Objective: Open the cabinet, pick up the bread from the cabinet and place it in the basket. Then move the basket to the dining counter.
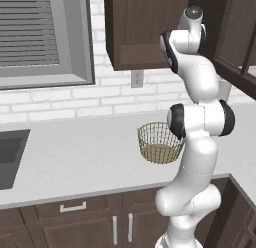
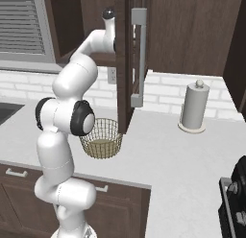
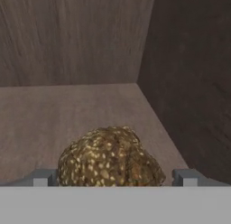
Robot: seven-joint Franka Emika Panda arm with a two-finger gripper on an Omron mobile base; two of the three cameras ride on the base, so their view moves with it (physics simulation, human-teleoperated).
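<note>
While inside the cabinet [image 3: 90, 42]: one bread [image 3: 110, 157].

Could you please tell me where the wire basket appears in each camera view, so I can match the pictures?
Left base view: the basket stands on the white worktop, right of centre, partly behind the arm.
Right base view: the basket sits left of centre, below the open cabinet door.
Hand view: not in it.
Shared landmark: the wall outlet above the basket, in both base views.
</note>
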